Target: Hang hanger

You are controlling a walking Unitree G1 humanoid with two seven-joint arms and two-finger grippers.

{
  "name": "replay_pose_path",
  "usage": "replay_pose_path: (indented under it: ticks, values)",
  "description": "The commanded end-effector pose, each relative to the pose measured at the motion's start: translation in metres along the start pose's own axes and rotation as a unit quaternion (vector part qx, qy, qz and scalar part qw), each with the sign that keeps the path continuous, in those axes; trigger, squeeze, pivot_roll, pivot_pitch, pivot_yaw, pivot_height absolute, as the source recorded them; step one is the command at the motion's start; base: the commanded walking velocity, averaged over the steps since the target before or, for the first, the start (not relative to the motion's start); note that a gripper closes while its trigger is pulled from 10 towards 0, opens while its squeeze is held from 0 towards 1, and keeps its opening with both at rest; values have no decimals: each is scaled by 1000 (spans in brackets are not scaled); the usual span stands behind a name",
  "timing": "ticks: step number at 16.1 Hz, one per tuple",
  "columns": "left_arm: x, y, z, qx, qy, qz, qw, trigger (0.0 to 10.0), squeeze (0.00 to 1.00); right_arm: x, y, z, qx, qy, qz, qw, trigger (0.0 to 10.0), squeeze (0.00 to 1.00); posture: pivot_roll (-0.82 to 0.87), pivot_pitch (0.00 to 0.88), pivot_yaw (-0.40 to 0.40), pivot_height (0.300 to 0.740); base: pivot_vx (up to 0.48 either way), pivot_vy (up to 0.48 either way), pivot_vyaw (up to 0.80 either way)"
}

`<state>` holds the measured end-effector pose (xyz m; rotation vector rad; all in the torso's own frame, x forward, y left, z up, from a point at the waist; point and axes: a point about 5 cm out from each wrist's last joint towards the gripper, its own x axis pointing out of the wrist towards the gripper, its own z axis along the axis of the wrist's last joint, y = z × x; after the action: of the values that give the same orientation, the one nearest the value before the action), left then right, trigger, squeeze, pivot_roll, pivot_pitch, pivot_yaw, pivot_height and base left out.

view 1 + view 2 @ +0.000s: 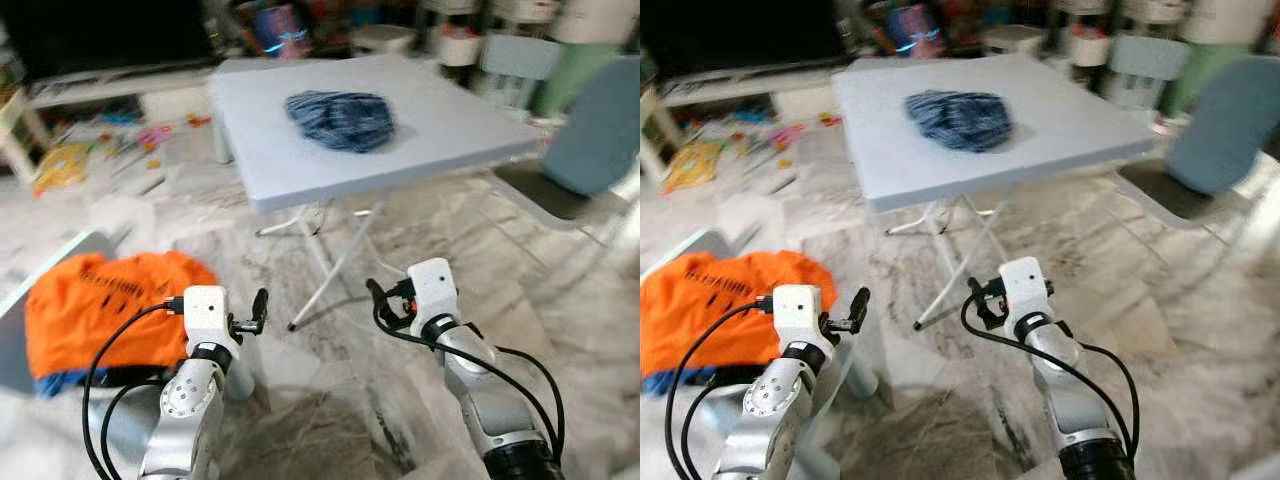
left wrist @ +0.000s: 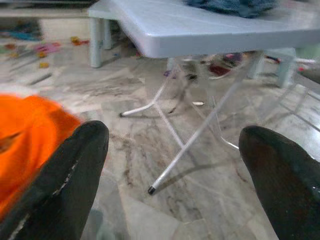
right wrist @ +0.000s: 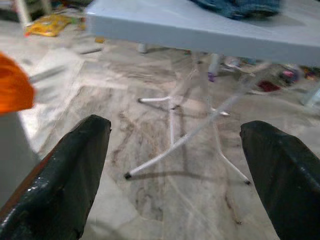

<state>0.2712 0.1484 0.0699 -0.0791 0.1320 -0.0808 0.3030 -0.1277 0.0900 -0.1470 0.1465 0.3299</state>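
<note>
No hanger to be made out yet: both the left gripper and right gripper hover with jaws spread and empty, short of the table ahead carrying a blue garment.

White folding desk sits ahead on the marble floor, with a crumpled blue cloth lying near its middle. Toys and clutter are scattered on the floor at far left.

smooth matt plastic table top on thin metal legs, glossy veined marble floor, soft orange cloth.
</note>
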Motion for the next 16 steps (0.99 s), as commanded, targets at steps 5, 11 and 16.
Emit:
replay_pose_path:
  ticks: [5, 11, 16]
  values:
    - [-1, 1, 1, -8, 0, 1, 1000, 10000, 0, 1, 3, 5, 0, -9, 7, 1000, 10000, 0, -94, 0, 1, 740, 126, 0, 0]
    - [-1, 0, -1, -10, 2, -1, 1000, 10000, 0, 0, 6, 6, -12, -11, 17, 1000, 10000, 0, -101, 0, 2, 740, 312, 0, 299]
    - [-2, -3, -4, -13, 8, -3, 1000, 10000, 0, -2, 7, 6, -16, -11, 22, 1000, 10000, 0, -103, 0, -3, 740, 320, 0, 728]
